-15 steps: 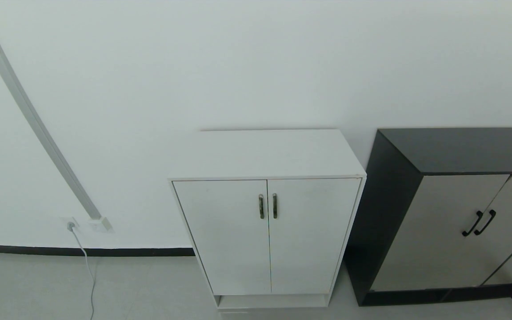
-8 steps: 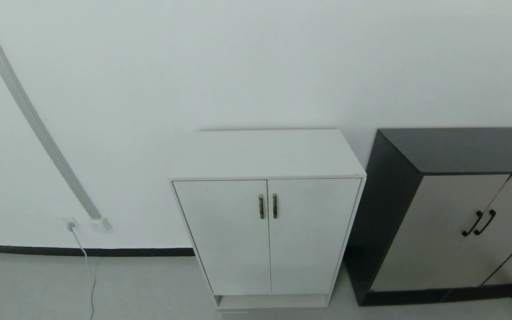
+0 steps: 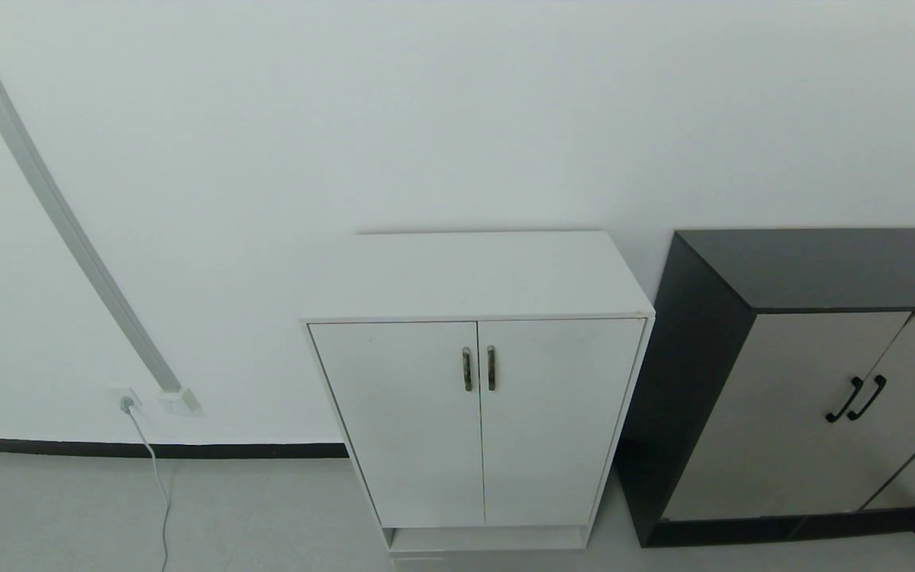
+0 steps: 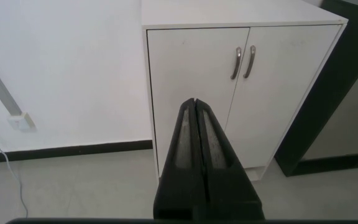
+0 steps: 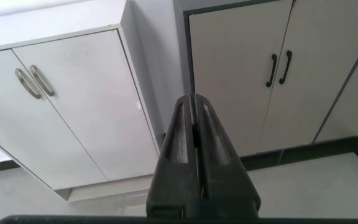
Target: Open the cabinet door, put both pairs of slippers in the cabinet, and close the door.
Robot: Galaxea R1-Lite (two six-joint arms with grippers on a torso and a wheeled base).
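White cabinet [image 3: 477, 278] on floor [image 3: 251, 516] against wall [image 3: 426, 119]. Both doors shut, metal handles [image 3: 467, 369] side by side at middle seam, low open slot under doors. Black cabinet [image 3: 823, 266] just beside it on right, grey doors shut. Left gripper [image 4: 194, 102]: fingers pressed together, nothing held, aimed at white cabinet's front, apart from it. Right gripper [image 5: 194, 98]: fingers together, empty, aimed between the two cabinets. Socket [image 3: 128, 400] with plugged cable [image 3: 157, 477] left of white cabinet; slanted conduit [image 3: 56, 199] runs down wall.
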